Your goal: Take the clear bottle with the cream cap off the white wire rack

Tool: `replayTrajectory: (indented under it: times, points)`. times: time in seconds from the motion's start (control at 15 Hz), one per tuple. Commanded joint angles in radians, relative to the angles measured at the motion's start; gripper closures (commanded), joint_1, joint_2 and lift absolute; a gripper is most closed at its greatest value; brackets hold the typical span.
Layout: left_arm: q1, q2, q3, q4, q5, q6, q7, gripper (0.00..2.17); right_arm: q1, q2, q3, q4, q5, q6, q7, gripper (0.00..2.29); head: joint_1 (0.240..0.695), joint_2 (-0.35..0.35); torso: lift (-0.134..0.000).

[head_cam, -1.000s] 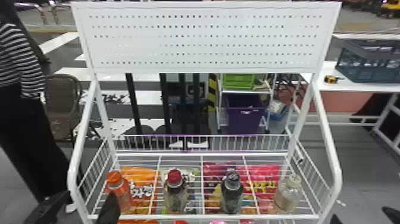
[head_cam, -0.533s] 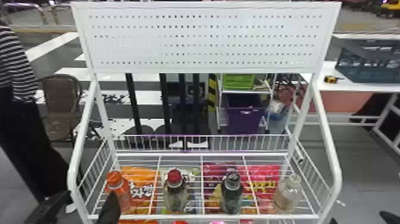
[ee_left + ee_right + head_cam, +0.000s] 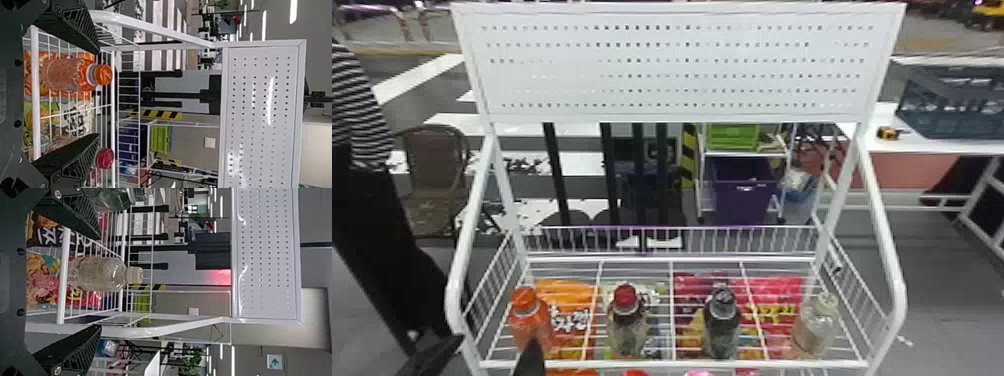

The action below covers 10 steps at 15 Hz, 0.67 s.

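Observation:
The clear bottle (image 3: 814, 325) with the cream cap (image 3: 827, 301) stands upright at the right end of the white wire rack (image 3: 677, 363). In the right wrist view, that bottle (image 3: 100, 273) appears between the spread fingers of my open right gripper (image 3: 98, 282), apart from both; its cream cap (image 3: 135, 275) points away from the gripper. At the rack's front left corner, my left gripper (image 3: 486, 356) is open. The left wrist view has my left gripper (image 3: 98, 93) with nothing held and the orange-capped bottle (image 3: 64, 74) beyond its fingers.
Orange-capped (image 3: 531, 320), red-capped (image 3: 627, 322) and dark-capped (image 3: 722, 325) bottles share the rack. Snack bags (image 3: 567, 312) lie under the wires. Curved side rails (image 3: 886, 250) flank the basket, and a perforated panel (image 3: 677, 65) rises behind it.
My left gripper has shifted slightly right and down in the head view. The right gripper's tips have slipped down past that view's bottom edge. The bottles have stayed put.

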Motion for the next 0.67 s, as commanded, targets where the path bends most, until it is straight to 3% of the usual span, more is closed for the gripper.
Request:
replayTrajectory:
  times: [0.0,0.6]
  points:
    - [-0.001,0.0,-0.025,-0.003,-0.03,0.012,0.001,0.14,-0.094,0.001,0.015,0.159,0.01,-0.076,-0.001,0.09,0.499,0.0,0.0]
    - [-0.028,0.008,-0.045,0.017,-0.04,0.049,0.007,0.14,-0.376,0.001,0.04,0.471,0.037,-0.119,-0.018,0.1,0.499,0.0,0.0]
